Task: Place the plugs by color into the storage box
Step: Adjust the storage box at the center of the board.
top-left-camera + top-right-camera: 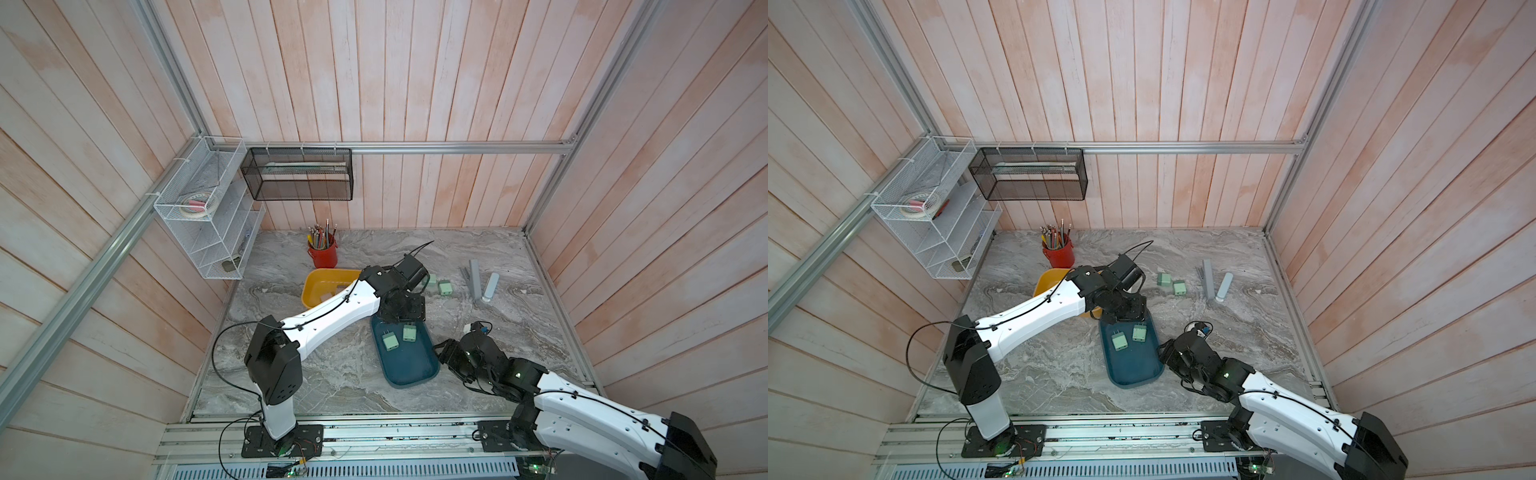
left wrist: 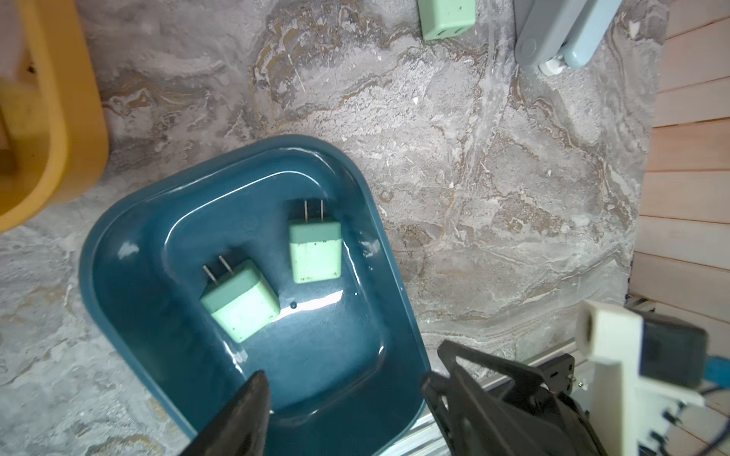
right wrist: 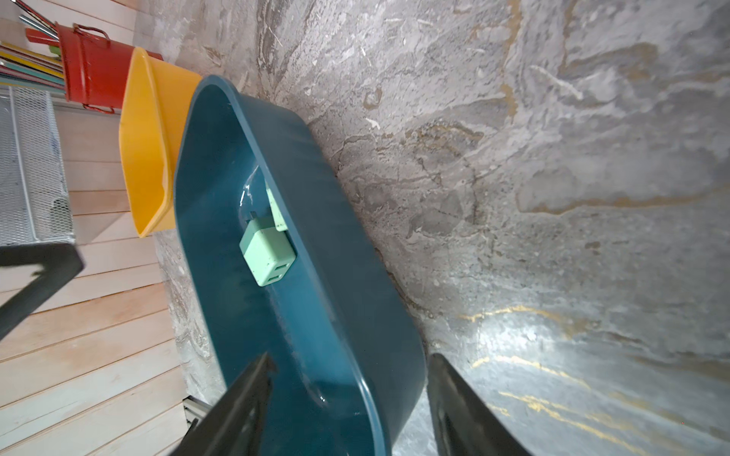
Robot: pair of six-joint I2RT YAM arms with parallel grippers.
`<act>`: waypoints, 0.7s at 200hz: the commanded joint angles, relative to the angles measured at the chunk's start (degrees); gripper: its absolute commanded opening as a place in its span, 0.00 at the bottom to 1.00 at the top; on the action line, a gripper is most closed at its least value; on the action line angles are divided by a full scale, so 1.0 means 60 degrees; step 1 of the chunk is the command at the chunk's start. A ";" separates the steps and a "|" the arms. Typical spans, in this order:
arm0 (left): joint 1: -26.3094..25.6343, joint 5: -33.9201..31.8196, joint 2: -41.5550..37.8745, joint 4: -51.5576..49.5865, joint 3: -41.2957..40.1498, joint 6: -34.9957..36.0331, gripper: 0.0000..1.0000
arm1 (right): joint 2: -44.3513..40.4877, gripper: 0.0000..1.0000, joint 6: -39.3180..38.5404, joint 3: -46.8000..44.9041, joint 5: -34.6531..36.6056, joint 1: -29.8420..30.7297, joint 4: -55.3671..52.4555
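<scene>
Left gripper (image 1: 401, 320): hung over the far end of the blue tray (image 1: 411, 368), jaws parted, nothing held. Right gripper (image 3: 351, 361): jaws set partway open astride the tray's right wall; the wall is not clamped. Green plugs (image 1: 390, 341): two, laid flat in the blue tray, prongs pointed away from the robot. Loose plugs (image 1: 1179, 287): two, green, set side by side on the table (image 1: 1059, 374), beyond the tray. Yellow tray (image 1: 311, 286): placed near the blue tray's far end.

Overhead pair, two close wrist views
The blue tray (image 1: 413, 368) is overlooked from above and framed closely by both wrist cameras.
</scene>
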 commanded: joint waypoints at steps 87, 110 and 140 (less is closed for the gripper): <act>0.1069 -0.0110 -0.3829 -0.0276 -0.4539 -0.0487 0.73 | 0.3171 0.61 -0.1263 0.1365 -0.1592 -0.0202 0.2119; 0.1167 -0.0149 -0.4223 -0.0330 -0.4974 -0.0552 0.73 | 0.3972 0.61 -0.1327 0.2022 -0.1652 0.0275 0.2211; 0.1188 -0.0133 -0.4433 -0.0259 -0.5270 -0.0664 0.73 | 0.4300 0.62 -0.1541 0.2568 -0.1629 0.0357 0.1844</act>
